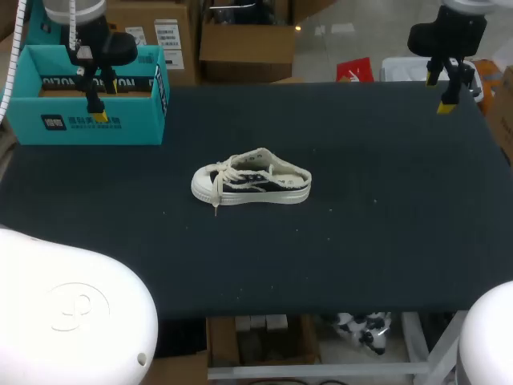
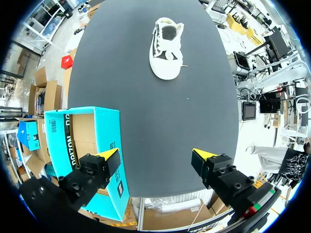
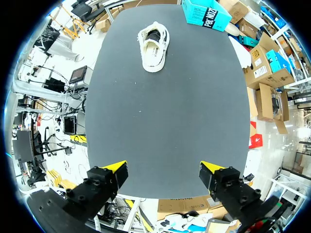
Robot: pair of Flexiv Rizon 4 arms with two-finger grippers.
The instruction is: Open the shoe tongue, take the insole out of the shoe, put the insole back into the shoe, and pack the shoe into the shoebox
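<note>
A small white and dark canvas shoe point(image 1: 250, 180) with white laces lies on its sole near the middle of the dark table point(image 1: 361, 241), toe pointing left. It also shows far ahead of both grippers, as the shoe point(image 2: 167, 47) and the shoe point(image 3: 154, 45). The teal shoebox point(image 1: 88, 92) stands open at the table's back left. My left gripper point(image 1: 98, 104) hangs open above the shoebox point(image 2: 90, 150), holding nothing, its left gripper point(image 2: 156, 158) tips wide apart. My right gripper point(image 1: 446, 92) is open over the back right corner; the right gripper point(image 3: 164, 170) is empty.
The teal shoebox point(image 3: 207, 14) stands beyond the shoe in the right wrist view. Bare dark tabletop surrounds the shoe on all sides. White robot housings point(image 1: 72, 313) fill the head view's lower corners.
</note>
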